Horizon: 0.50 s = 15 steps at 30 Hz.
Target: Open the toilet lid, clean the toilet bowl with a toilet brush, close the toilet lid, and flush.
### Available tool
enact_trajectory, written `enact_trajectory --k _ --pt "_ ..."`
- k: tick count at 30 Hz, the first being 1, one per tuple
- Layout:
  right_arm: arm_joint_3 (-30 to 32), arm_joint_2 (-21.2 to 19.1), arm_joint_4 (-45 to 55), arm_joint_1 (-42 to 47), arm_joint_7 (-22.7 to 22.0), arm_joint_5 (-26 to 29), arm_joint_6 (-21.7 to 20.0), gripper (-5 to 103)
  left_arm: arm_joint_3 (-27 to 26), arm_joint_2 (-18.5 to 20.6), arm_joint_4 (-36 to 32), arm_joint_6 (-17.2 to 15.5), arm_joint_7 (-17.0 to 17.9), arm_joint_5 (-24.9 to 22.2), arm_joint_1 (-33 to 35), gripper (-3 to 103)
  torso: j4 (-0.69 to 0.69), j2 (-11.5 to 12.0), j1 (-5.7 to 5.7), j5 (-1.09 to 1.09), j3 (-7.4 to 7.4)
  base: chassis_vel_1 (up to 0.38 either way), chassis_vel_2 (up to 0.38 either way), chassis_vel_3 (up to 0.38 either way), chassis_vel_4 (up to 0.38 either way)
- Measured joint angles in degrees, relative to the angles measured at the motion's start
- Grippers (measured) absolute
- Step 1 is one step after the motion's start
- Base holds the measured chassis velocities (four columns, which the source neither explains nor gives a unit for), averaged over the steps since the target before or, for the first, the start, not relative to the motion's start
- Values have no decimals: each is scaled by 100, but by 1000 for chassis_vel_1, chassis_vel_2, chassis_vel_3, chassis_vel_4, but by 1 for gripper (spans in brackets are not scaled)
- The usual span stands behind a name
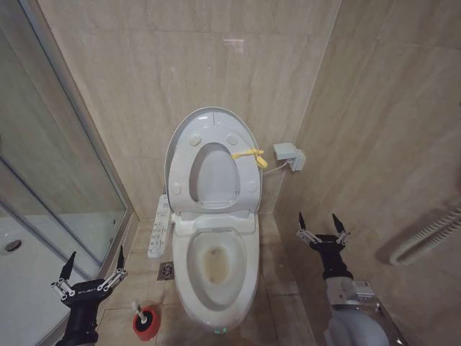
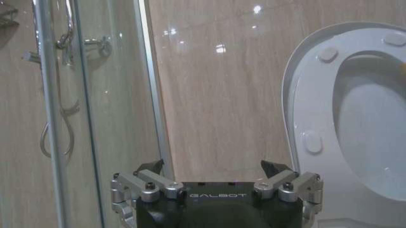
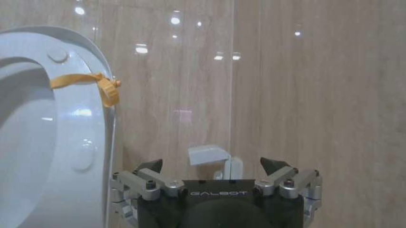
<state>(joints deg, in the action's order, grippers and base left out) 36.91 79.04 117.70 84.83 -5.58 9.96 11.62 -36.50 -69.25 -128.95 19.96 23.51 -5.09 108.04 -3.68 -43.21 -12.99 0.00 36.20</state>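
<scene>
Cleaning is the step now coming due, judging by the scene: the toilet lid (image 1: 212, 122) is standing upright against the wall with the seat ring (image 1: 213, 173) raised against it, the yellow tie (image 1: 248, 153) looping over the ring's edge, so the toilet bowl (image 1: 216, 267) is lying open. The toilet brush (image 1: 145, 321) is sitting in its red holder on the floor, just beyond the left gripper (image 1: 92, 272) toward the bowl and lower than its fingertips. The next move is probably calling for that gripper to drop and close on the thin handle. Both grippers are about level, fingers pointing forward: the left gripper is spread and empty, and the right gripper (image 1: 322, 223) is likewise released, moving beside the bowl's other flank.
</scene>
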Motion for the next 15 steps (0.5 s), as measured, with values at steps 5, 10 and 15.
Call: enact_trajectory --k 5,10,15 --pt "-113 -260 -356 -594 -162 50 -119 100 0 0 -1 0 0 0 0 100 1 0 3 0 -1 -11 8 9 -10" --pt "-332 -433 -735 -1347 -534 230 -235 100 0 -1 0 0 0 0 0 100 3 -1 4 0 -2 0 0 0 0" --pt "-596 -586 -1410 -2263 -721 385 -372 100 0 -1 0 0 0 0 0 100 0 -1 4 0 -1 0 0 0 0"
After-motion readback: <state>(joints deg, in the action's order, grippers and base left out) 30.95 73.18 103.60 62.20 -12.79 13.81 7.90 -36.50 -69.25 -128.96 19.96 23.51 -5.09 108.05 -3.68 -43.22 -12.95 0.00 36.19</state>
